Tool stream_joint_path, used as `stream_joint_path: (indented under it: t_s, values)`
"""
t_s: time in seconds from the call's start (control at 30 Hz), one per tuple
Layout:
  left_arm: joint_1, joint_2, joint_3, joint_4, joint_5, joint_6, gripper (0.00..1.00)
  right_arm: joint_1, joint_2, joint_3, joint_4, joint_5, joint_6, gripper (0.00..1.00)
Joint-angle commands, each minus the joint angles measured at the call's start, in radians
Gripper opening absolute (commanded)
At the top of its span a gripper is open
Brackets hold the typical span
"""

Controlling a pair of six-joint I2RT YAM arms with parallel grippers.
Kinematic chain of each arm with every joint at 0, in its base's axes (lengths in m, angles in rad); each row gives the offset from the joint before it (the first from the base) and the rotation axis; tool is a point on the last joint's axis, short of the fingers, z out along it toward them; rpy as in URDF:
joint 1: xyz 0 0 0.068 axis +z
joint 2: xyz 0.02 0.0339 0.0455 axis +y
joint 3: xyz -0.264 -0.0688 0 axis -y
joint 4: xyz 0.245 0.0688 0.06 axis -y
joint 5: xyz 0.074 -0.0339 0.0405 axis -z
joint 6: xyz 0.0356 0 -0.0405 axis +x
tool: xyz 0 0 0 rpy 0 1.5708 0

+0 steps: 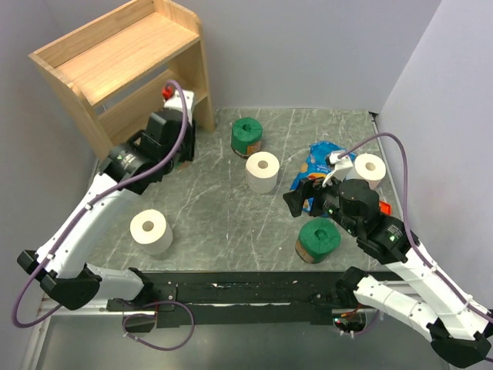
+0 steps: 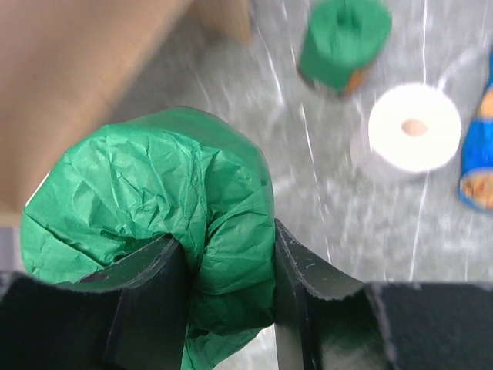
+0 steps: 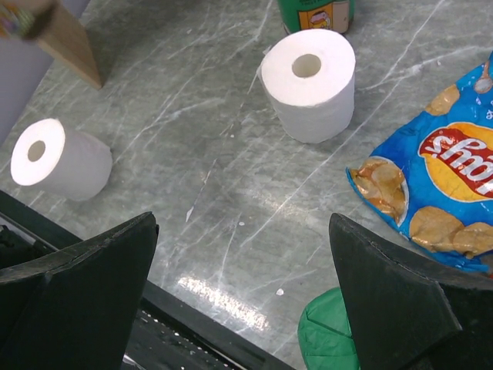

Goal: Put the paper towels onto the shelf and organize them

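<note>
Green-wrapped roll clamped in left tool, beside wooden shelf — right tool spread apart

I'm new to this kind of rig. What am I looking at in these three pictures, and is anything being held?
Two robot arms are bolted at the table's near edge, and each ends in a two-finger gripper. The wide picture looks down from above and behind them. The other two come from cameras on each wrist, so the dark shapes at the bottom are that arm's own fingers.

On the grey table stand a near-left white roll, a middle white roll, a far-right white roll, a far green-wrapped roll and a near green-wrapped roll, plus a blue chip bag. The wooden shelf stands at the far left.

The left gripper is shut on a held green roll beside the shelf. The right gripper is open and empty.
</note>
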Motion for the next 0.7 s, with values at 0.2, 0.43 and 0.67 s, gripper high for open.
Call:
stream_joint_path:
  t_s: [0.2,0.43,0.67]
  values:
    - [-0.003,0.042,0.297,0.138,-0.224,0.253,0.32,0.003,-0.020,0.087,-0.010,0.005,0.015,1.00]
    - [-0.003,0.055,0.412,0.268,-0.192,0.408,0.32,0.001,-0.018,0.107,-0.026,-0.003,0.019,1.00]
    - [0.006,0.090,0.419,0.394,-0.281,0.560,0.31,0.001,-0.021,0.116,-0.025,-0.009,0.019,1.00]
